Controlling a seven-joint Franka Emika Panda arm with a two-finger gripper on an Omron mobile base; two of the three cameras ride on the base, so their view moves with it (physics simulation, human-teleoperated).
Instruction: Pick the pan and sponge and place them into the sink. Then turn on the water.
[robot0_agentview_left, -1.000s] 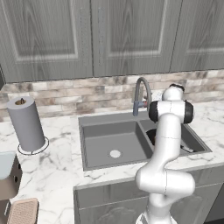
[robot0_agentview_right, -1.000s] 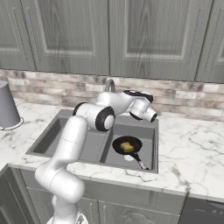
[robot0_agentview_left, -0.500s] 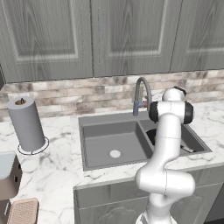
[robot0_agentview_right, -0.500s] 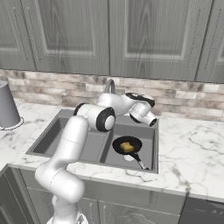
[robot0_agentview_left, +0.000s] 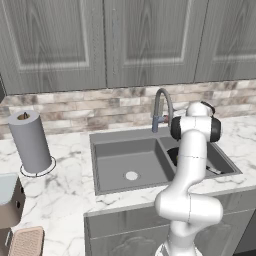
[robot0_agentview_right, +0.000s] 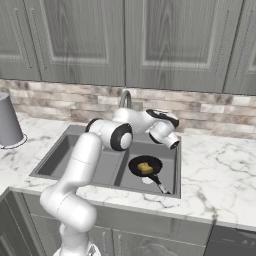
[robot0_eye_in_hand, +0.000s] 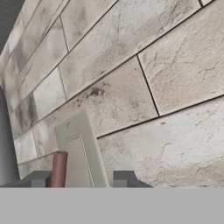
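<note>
- The small round black frying pan sits in the right basin of the grey matte double-basin sink, its short dark handle running toward the near right corner.
- The tiny yellow-ochre sponge block lies inside the pan.
- The arm's two-finger gripper is up at the back of the sink near the arched grey faucet; its finger tips stand a moderate gap apart, a reddish lever just beside the left one.
- White marble counter all around, stone-tile backsplash behind, grey wood cabinets above.
- Far left: a grey paper-towel roll; at the near edge, a pinkish-tan textured pad.
</note>
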